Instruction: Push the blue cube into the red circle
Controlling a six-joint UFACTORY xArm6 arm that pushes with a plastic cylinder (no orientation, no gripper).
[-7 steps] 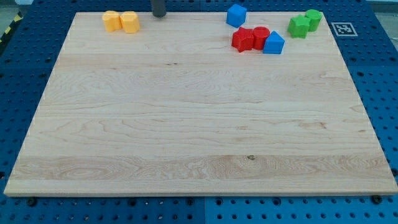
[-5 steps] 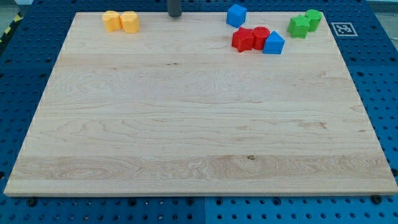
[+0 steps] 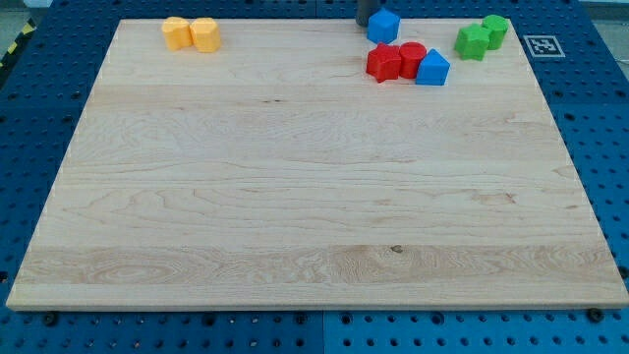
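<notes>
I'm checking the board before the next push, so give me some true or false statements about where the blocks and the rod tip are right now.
1. My tip is at the left side of the blue cube. True.
2. The blue cube lies below the red round block. False: it lies above it.
3. The two yellow blocks sit near the wooden board's top left. True.
4. The green blocks are at the view's bottom. False: top right.
5. The blue triangular block is beside the red blocks. True.
</notes>
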